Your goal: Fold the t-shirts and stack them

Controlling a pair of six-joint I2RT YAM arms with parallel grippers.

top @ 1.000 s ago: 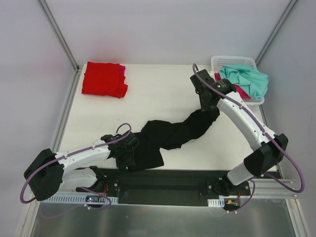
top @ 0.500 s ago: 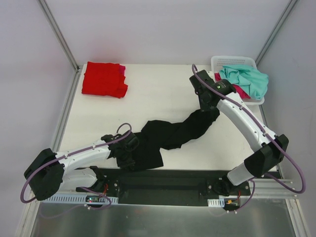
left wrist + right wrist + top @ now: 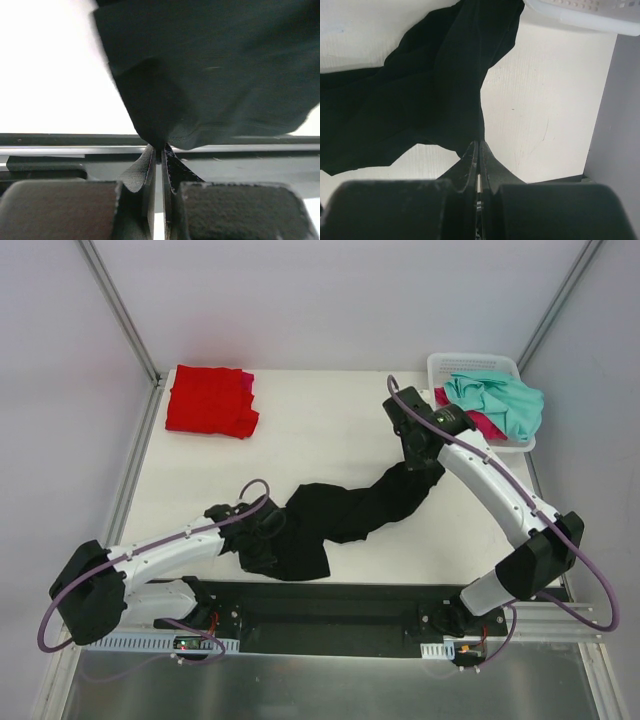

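Overhead, the black t-shirt [image 3: 350, 512] lies as a twisted rope across the bench [image 3: 330, 420]. It runs from the left gripper [image 3: 262, 532] near the front edge up to the right gripper [image 3: 425, 458] beside the basket [image 3: 480, 362]. The red t-shirt [image 3: 208, 400] sits folded in the far left corner, and the teal t-shirt [image 3: 498, 400] is heaped in the basket. From the left wrist, the gripper is pressed together on a small peak of black cloth, with the rest bunched just beyond the tips. From the right wrist, that gripper likewise pinches a thin edge of the shirt, and the basket's rim shows at the top corner. With both ends held, the step looks like spreading the shirt flat for folding. It probably goes best if both arms lift together and draw apart evenly so the twist falls out. Both bites look shallow, so a sharp tug could slip them. The right arm should also stay clear of the basket.
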